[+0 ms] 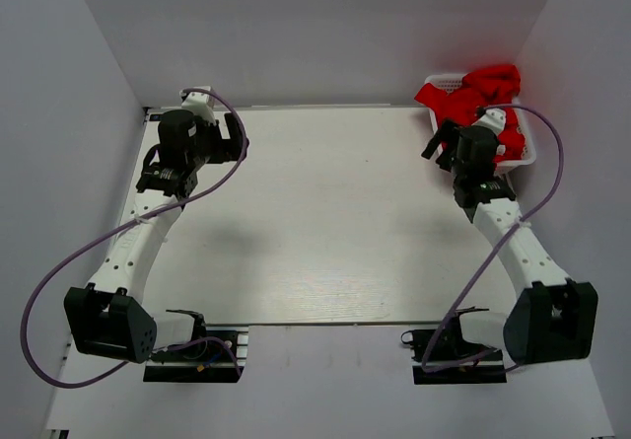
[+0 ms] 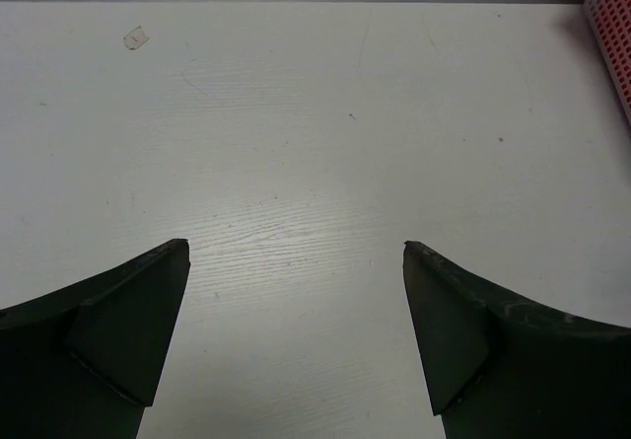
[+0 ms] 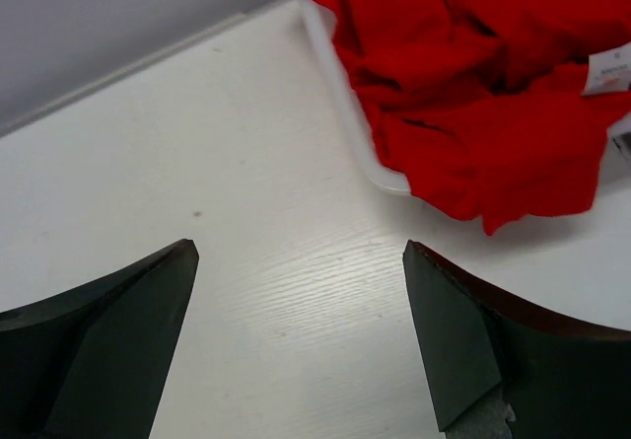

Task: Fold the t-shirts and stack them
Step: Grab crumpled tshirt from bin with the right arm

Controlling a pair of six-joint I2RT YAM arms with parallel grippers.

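Bright red t-shirts [image 1: 483,92] lie crumpled in a white lattice basket [image 1: 521,161] at the table's far right corner, some cloth hanging over its rim. In the right wrist view the red t-shirts [image 3: 463,84] spill over the basket's rim [image 3: 340,94], and a small white tag [image 3: 606,69] shows at the right edge. My right gripper [image 3: 296,252] is open and empty over bare table, just short of the basket; it also shows in the top view [image 1: 441,141]. My left gripper [image 2: 296,252] is open and empty above the table at the far left; it also shows in the top view [image 1: 229,138].
The white table [image 1: 315,222] is boxed in by white walls at the back and both sides. A small scrap of tape [image 2: 135,36] lies on the table near the back edge. The basket's red-filled lattice side [image 2: 611,35] shows at the left wrist view's right edge.
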